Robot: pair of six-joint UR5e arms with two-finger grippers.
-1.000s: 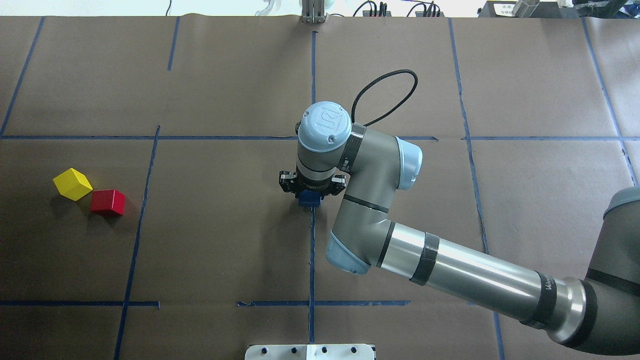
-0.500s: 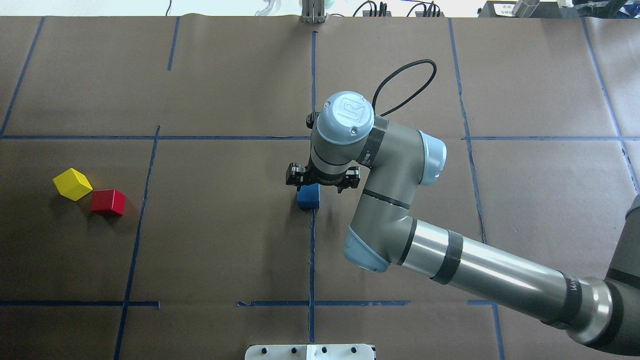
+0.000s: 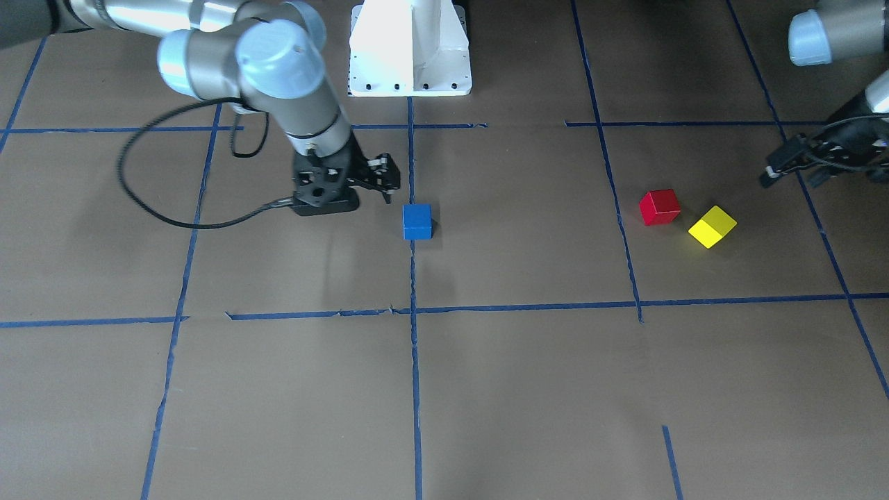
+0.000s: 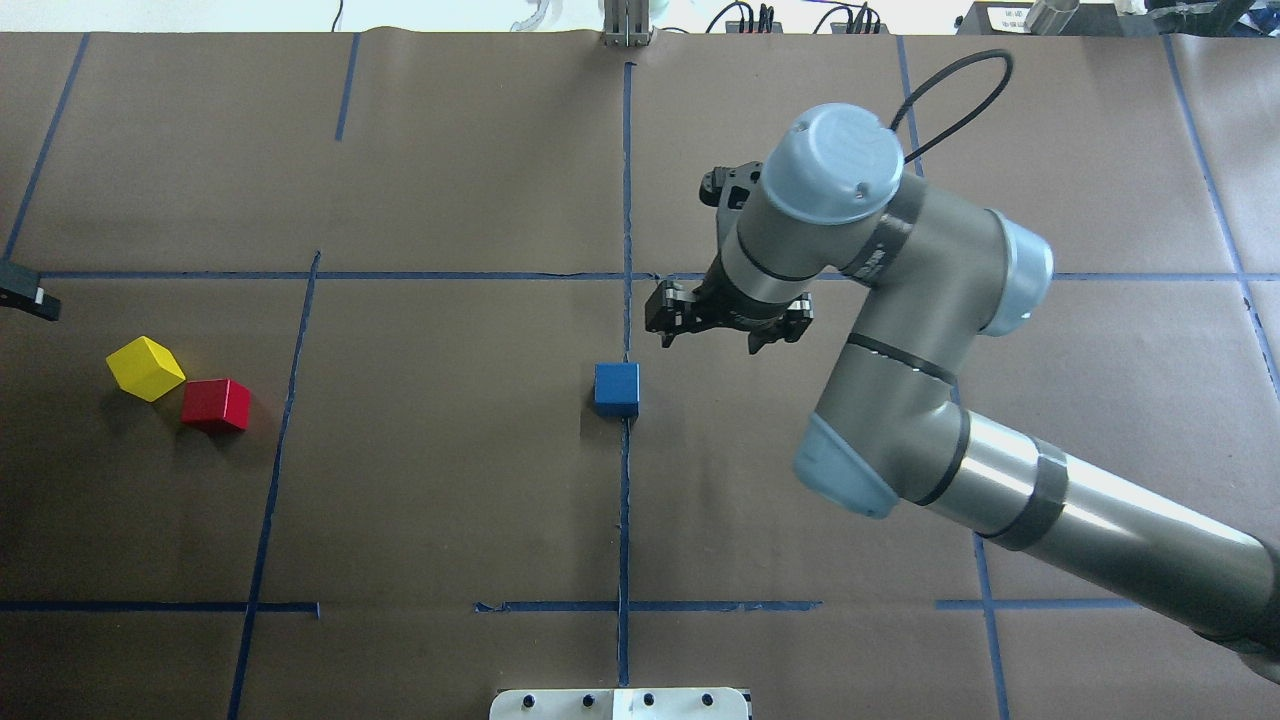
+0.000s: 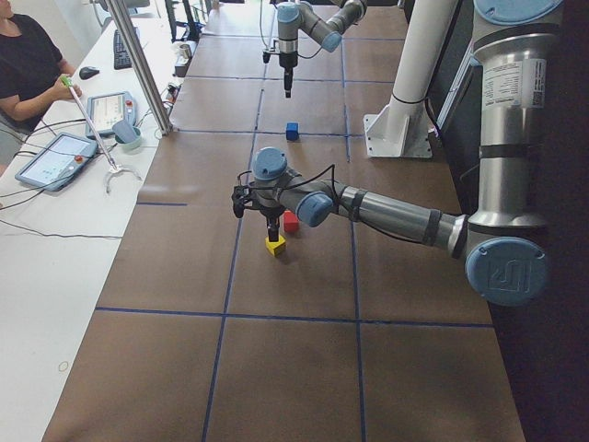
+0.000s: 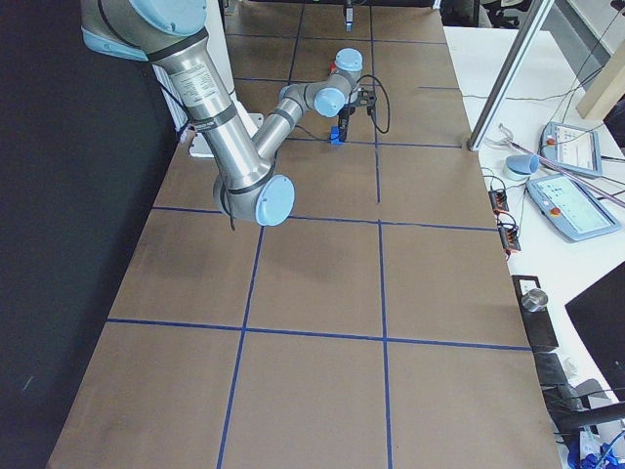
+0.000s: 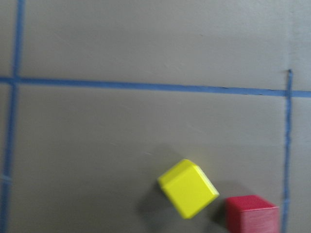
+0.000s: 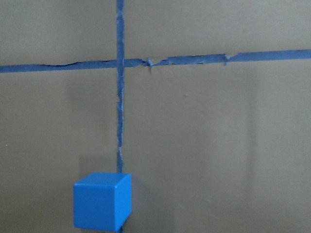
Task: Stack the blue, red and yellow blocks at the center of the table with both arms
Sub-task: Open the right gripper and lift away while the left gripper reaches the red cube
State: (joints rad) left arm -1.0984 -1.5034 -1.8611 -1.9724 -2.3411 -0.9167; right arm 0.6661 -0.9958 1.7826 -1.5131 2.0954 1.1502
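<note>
The blue block (image 4: 616, 389) stands alone on the centre tape line; it also shows in the front view (image 3: 417, 221) and low in the right wrist view (image 8: 102, 200). My right gripper (image 4: 712, 335) is open and empty, raised, to the right of and beyond it. The red block (image 4: 215, 404) and yellow block (image 4: 145, 368) sit close together at the left, also in the left wrist view, red (image 7: 250, 213) and yellow (image 7: 188, 188). My left gripper (image 3: 790, 177) hovers near them, its fingers apart, holding nothing; only its tip (image 4: 28, 296) shows overhead.
Blue tape lines (image 4: 625, 500) grid the brown paper table. The robot's white base (image 3: 410, 48) stands at the near edge. A black cable (image 4: 950, 90) loops off the right wrist. An operator and tablets (image 5: 55, 157) are at the far side table.
My right gripper let go of the blue block, lifted and moved away to the right and back. The blue block stayed in place. My left gripper's tip came in at the left edge.
</note>
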